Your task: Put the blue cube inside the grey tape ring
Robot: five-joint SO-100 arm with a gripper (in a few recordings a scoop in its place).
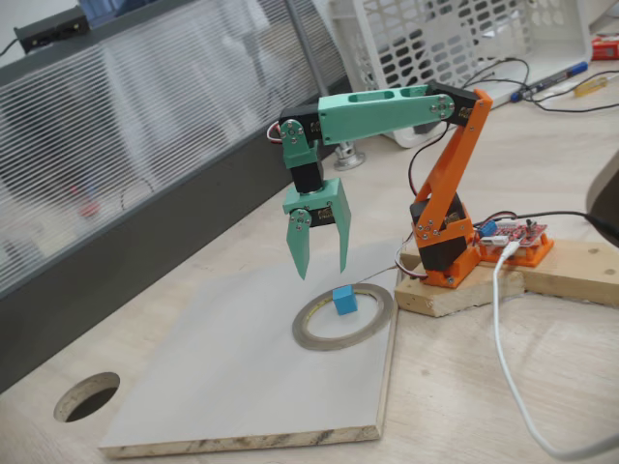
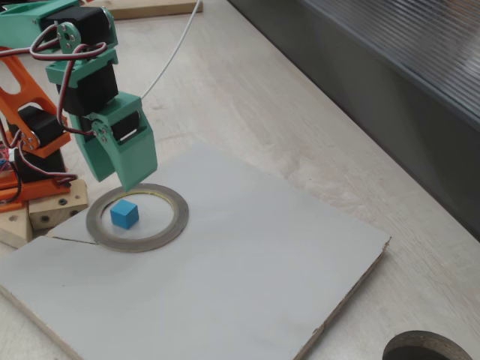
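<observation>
The blue cube [image 1: 343,300] [image 2: 124,214] rests on the board inside the grey tape ring [image 1: 311,334] [image 2: 177,217], close to the ring's side nearest the arm's base. The ring lies flat on a pale board [image 1: 222,377] [image 2: 247,262]. My green gripper [image 1: 322,272] [image 2: 128,184] hangs above the ring, pointing down, a little above and beside the cube. Its two fingers stand apart with nothing between them, and they touch neither the cube nor the ring.
The orange arm base sits on a wooden block [image 1: 542,271] right of the board, with a white cable [image 1: 503,338] trailing forward. A round hole [image 1: 87,396] [image 2: 427,349] opens in the table past the board's corner. A grey partition [image 1: 116,193] and a white basket [image 1: 435,39] stand behind.
</observation>
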